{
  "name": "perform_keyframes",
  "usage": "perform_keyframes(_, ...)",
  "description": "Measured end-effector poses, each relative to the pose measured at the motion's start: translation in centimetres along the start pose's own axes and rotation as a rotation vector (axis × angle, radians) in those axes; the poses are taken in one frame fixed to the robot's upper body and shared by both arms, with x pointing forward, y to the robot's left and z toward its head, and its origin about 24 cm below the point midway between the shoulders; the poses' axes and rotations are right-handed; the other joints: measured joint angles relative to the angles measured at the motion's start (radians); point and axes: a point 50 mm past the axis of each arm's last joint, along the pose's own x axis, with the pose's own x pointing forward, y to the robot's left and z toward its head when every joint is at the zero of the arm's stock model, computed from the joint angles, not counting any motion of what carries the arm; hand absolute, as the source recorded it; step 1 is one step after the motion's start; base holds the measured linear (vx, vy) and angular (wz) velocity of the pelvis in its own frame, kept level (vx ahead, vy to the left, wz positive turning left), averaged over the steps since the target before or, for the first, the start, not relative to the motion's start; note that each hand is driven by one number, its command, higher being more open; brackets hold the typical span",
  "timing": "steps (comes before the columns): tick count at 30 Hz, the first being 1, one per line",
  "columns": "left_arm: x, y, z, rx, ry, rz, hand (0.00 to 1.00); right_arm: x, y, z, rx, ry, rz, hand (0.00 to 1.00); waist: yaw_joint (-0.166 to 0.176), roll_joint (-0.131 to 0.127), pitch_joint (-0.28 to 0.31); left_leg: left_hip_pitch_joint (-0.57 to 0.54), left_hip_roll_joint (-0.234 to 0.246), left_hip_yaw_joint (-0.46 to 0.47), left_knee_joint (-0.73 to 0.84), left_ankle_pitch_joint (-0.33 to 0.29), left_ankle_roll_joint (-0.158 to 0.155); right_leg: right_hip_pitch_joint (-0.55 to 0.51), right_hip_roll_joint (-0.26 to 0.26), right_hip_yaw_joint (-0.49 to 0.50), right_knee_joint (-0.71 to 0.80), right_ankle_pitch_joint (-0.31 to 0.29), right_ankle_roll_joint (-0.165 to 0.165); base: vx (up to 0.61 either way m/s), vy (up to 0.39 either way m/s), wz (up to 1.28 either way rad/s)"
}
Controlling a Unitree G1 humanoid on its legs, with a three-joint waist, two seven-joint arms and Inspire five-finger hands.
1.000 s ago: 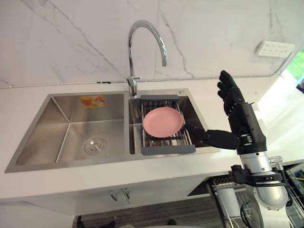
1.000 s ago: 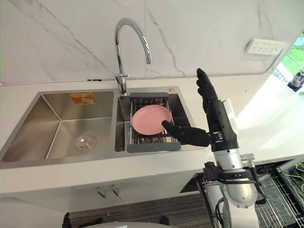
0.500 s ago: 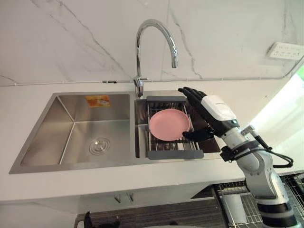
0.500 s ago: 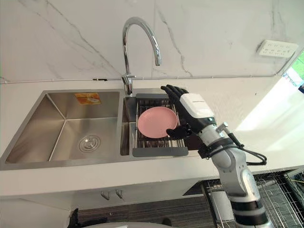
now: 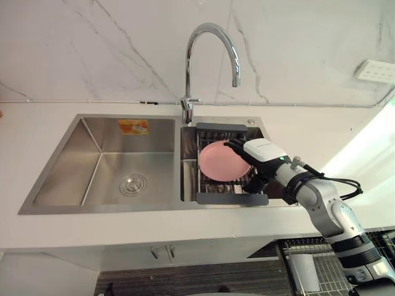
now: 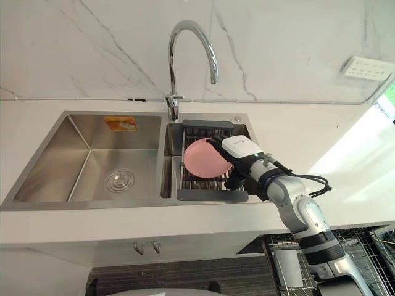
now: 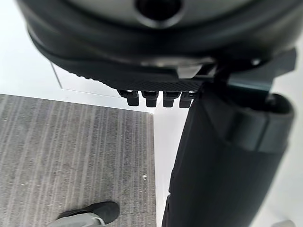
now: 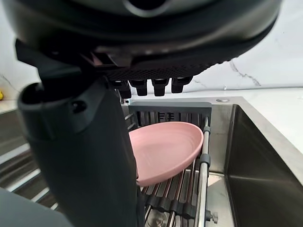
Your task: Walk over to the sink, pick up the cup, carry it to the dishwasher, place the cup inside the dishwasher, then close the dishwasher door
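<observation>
Pink, seemingly light, stiff and slick, the dish [image 5: 219,162] on the rack [image 5: 231,198] wanted pinching at its rim, where we saw the right hand [image 5: 264,153] spread open, empty.

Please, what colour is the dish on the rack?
The round dish is pink; right wrist view.
</observation>
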Motion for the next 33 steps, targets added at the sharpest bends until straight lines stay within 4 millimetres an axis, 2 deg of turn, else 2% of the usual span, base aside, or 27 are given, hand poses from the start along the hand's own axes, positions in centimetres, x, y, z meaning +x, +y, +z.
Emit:
perform_keyframes(8,-0.1,0.1,-0.4,0.001,0.011,-0.004,1.0,1.4,0.1,-1.0,-0.035,0.055,0.026,1.0,0.009,0.001,0.026,-0.002,-0.007,-0.014,-0.003,0.01,0.001,0.002,-0.006,-0.012,0.0,0.0,0.0,-0.05,-0.009,0.05)
perform_keyframes(15,-0.2,0.1,-0.6,0.002,0.016,-0.004,1.0,2.2,2.2,-2.5,-0.053,0.132,0.094,1.0,0.033,0.001,0.037,-0.005,-0.014,-0.031,-0.01,0.018,0.006,0.002,-0.012,-0.028,0.0,0.002,0.003,-0.02,-0.004,0.07)
perform_keyframes(20,-0.2,0.0,-0.6,0.0,0.017,-0.001,1.0,2.7,2.2,-2.7,-0.089,0.163,0.059,1.0,0.038,0.001,0.041,-0.007,-0.019,-0.052,-0.01,0.021,0.009,0.008,-0.016,-0.045,0.0,0.002,0.003,-0.03,-0.003,0.1)
perform_keyframes(21,-0.3,0.0,-0.6,0.0,0.017,0.001,1.0,2.9,2.0,-2.7,-0.103,0.165,0.039,0.0,0.04,0.001,0.046,-0.007,-0.019,-0.052,-0.01,0.022,0.009,0.008,-0.016,-0.045,0.0,0.002,0.003,-0.05,-0.003,0.02)
perform_keyframes(27,-0.3,0.1,-0.7,0.001,0.019,0.004,1.0,3.5,2.5,-2.3,-0.148,0.182,0.008,0.0,0.046,0.0,0.062,-0.007,-0.021,-0.054,-0.011,0.025,0.007,0.009,-0.018,-0.048,-0.001,0.002,0.004,-0.04,-0.003,0.01)
perform_keyframes(33,-0.4,0.0,-0.6,0.002,0.012,0.003,1.0,3.7,3.3,-1.7,-0.238,0.158,-0.067,0.0,0.027,-0.001,0.063,-0.006,-0.022,-0.054,-0.011,0.031,0.006,0.008,-0.019,-0.045,-0.001,0.003,0.002,-0.04,0.0,-0.02)
